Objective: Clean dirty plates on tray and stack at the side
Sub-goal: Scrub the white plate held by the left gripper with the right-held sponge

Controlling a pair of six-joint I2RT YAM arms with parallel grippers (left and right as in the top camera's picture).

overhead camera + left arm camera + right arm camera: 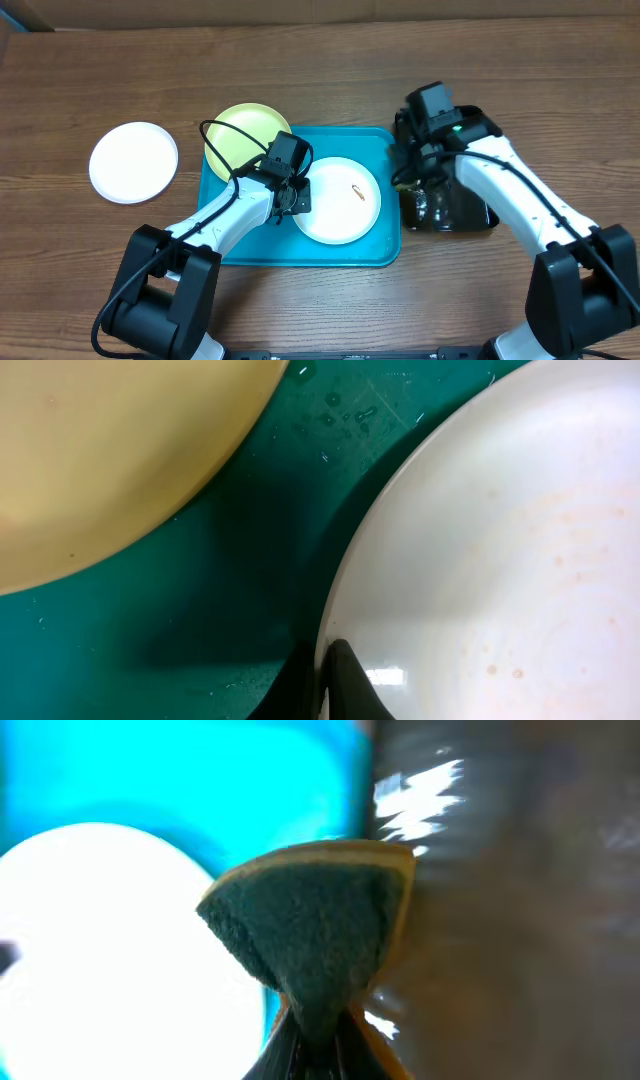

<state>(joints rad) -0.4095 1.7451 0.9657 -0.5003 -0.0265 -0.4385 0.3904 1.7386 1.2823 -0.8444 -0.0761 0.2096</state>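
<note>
Three plates (338, 205) — two white, one yellow-green; one tray (325, 255), one sponge (310, 930).

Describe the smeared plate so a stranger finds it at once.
Find the blue tray mid-table. The white plate lies on its right half. Unlike the yellow-green plate beside it and the other white plate left of the tray, it carries a small orange smear.

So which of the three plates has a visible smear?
The white plate on the turquoise tray; the yellow-green plate and the tabletop white plate show none.
</note>
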